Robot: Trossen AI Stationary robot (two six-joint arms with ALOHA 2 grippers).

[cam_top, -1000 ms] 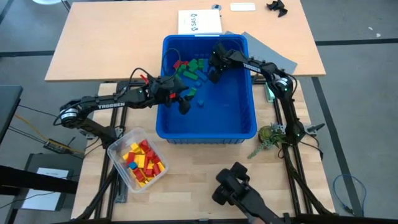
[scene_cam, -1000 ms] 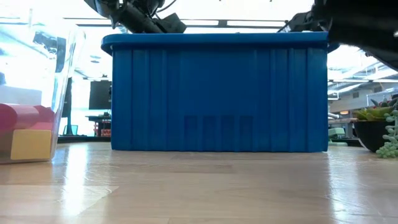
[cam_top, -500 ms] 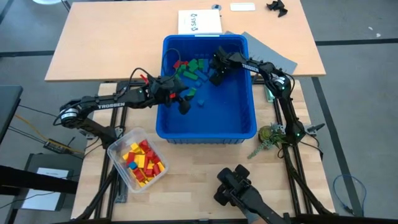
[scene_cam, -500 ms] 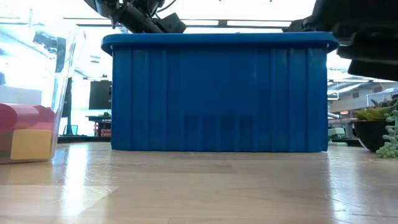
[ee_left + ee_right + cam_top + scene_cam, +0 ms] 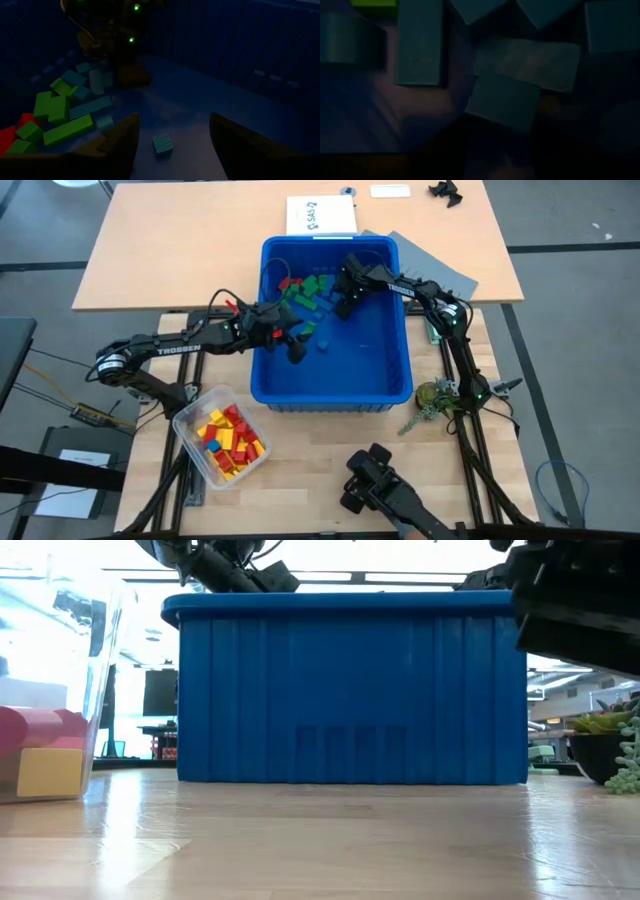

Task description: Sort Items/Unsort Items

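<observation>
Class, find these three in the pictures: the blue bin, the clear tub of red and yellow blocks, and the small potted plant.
blue bin [image 5: 335,393]: high view, front rim.
clear tub [image 5: 186,418]: high view, left rim.
potted plant [image 5: 437,394]: high view, leafy top.

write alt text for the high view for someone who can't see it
Seen from above, two dark robot arms reach into a large blue bin at the middle of a wooden table: the left gripper hangs open near the bin's centre, and the right gripper is down among green, red and blue blocks at the bin's far end. A clear tub of red and yellow blocks sits at the near left.
</observation>
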